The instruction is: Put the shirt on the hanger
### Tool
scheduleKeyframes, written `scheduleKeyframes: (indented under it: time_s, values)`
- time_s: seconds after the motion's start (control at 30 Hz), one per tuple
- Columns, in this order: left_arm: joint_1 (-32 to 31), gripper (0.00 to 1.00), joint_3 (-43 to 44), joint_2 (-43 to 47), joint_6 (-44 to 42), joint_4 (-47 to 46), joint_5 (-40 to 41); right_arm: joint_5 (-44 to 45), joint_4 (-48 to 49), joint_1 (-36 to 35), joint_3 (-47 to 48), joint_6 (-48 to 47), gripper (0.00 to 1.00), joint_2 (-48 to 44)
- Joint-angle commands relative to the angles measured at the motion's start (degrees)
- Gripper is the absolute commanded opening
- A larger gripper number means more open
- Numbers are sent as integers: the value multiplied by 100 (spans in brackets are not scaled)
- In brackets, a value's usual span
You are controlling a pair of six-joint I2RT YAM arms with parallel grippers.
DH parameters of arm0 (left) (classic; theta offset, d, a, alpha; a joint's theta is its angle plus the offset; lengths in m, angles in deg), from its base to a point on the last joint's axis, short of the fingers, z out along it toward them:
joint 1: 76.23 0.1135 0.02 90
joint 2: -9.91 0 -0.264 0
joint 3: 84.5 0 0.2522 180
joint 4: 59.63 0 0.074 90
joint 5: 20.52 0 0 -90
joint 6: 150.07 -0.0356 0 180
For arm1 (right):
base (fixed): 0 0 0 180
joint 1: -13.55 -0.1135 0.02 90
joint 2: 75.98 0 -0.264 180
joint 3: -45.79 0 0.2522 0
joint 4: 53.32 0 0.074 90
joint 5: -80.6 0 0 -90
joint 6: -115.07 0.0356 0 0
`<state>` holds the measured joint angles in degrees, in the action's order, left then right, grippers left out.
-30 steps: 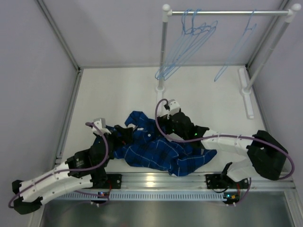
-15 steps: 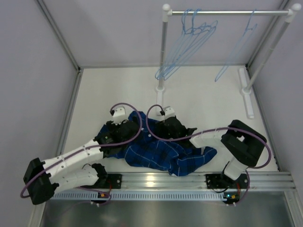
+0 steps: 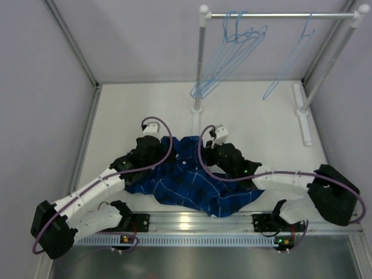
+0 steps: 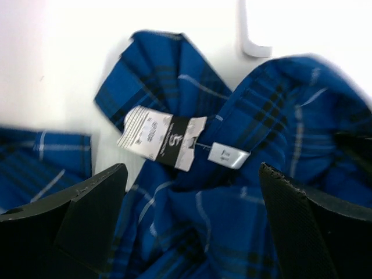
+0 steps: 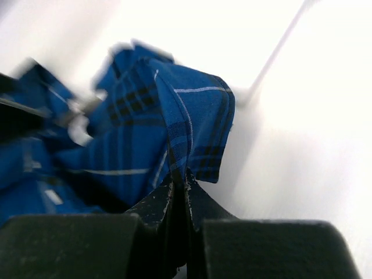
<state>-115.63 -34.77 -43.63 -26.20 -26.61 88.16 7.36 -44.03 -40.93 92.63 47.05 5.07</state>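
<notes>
Jaws: left gripper [image 4: 192, 172] spread above the one shirt [image 3: 189, 185]; right gripper [image 5: 179, 178] pinches its fabric. The hangers [image 3: 228, 58] overlap on the rail [image 3: 279, 15], count unclear.

bright, even light; wrist views partly blurred
the top view is sharp, with only soft, weak shadows, and the metal rail [image 3: 192, 221] at the near edge shows glare. in both wrist views the white table [image 4: 52, 52] is overexposed. the shirt [image 5: 136, 125] is smeared by blur at the left of the right wrist view.

White rack [image 3: 200, 58] (far side), white table [image 3: 133, 110]
</notes>
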Motion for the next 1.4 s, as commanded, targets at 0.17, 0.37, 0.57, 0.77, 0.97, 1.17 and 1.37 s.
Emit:
scheduleKeyframes:
  time_s: [0.17,0.37,0.57,0.77,0.97,1.17,1.37]
  values:
    - [37,98,1385,-1482,-1636,-1083,-1555,92,262,-116,-240,-396,0,-2083]
    - [37,92,1922,-2116,-2199,-1258,-2491,-120,147,-116,-469,-423,0,-2620]
    - [37,53,1782,-2248,-2122,-1751,-3914,135,165,-124,-1031,-185,0,-3270]
    - [37,42,1703,-2538,-2068,-1726,-3600,56,226,-124,-1312,-422,0,-3781]
    - [37,96,1765,-2583,-1342,-767,-2774,205,437,-116,-1541,-273,0,-3738]
    - [29,98,1668,-2617,-540,-539,-2493,170,420,-116,-1533,-264,0,-3702]
    - [-33,98,1529,-2776,-223,-37,-1684,188,428,-124,-1568,-238,0,-3799]
